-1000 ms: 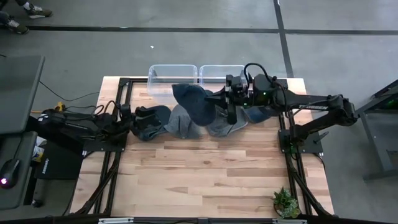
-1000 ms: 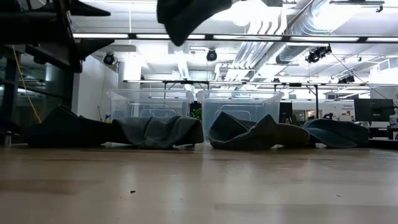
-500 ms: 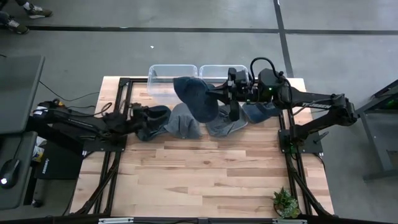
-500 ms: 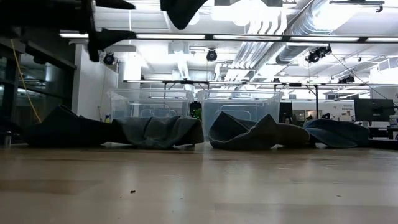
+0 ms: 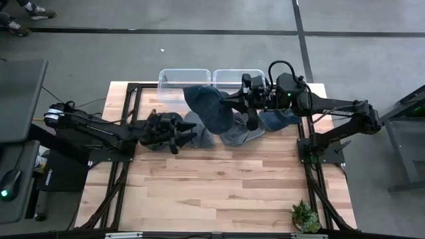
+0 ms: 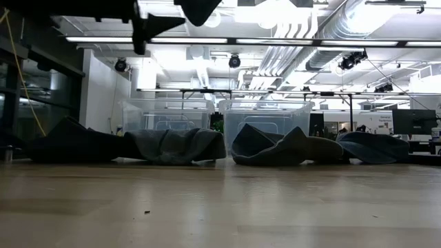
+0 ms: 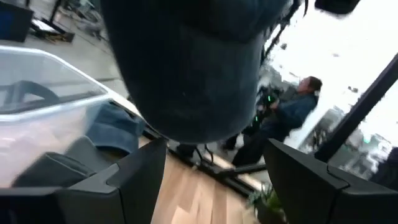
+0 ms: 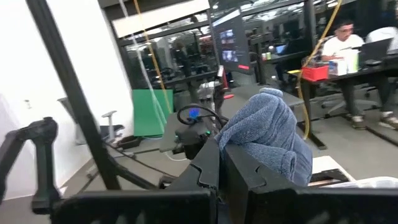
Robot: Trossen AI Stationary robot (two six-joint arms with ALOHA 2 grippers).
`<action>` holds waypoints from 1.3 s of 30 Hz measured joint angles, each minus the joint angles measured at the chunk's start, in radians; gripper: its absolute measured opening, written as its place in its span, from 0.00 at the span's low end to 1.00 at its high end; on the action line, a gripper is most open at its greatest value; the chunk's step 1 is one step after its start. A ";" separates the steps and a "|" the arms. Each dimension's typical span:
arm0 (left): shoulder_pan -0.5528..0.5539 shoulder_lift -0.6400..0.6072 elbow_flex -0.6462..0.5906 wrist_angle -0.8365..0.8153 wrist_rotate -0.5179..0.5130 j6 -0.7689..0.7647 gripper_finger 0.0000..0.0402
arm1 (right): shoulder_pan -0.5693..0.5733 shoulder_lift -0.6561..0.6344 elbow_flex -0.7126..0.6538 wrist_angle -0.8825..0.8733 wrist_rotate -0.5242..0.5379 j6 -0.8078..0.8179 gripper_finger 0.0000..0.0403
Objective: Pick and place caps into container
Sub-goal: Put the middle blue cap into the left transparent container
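A dark denim-blue cap (image 5: 207, 108) hangs in the air from my right gripper (image 5: 240, 103), in front of two clear containers (image 5: 184, 79) at the table's far edge. Its lower tip shows at the top of the low view (image 6: 200, 8). Several more blue and grey caps (image 5: 234, 133) lie crumpled in a row on the wood (image 6: 172, 146). My left gripper (image 5: 177, 136) is open above the left end of that row. It touches nothing. Its wrist view looks up at the hanging cap (image 7: 193, 68). My right gripper holds the lifted cap by a bunched edge on its right side (image 8: 249, 140), pinched between the two fingers (image 8: 208, 165). The fingers come at it roughly level from the table's right. The cap is clear of the table and its crown hangs toward the left.
The two clear containers stand side by side behind the caps (image 6: 265, 117). A small potted plant (image 5: 305, 216) sits at the near right corner. The near half of the wooden table (image 5: 219, 186) is bare. People sit at desks in the room beyond (image 8: 345, 37).
My left gripper has travelled toward the table's right, over the left caps and nearer the hanging cap. My right gripper has carried the cap slightly up and toward the far edge. The caps on the table have stayed put.
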 joint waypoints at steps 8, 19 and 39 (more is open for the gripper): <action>0.000 0.117 0.073 0.012 -0.037 -0.001 0.67 | 0.000 -0.003 0.000 0.004 -0.112 0.038 0.00; 0.000 0.121 0.090 0.036 -0.008 0.007 0.67 | 0.000 -0.010 0.000 0.001 -0.265 0.062 0.00; 0.000 0.121 0.147 0.137 0.143 0.042 0.67 | 0.000 0.022 0.000 0.003 -0.237 0.062 0.00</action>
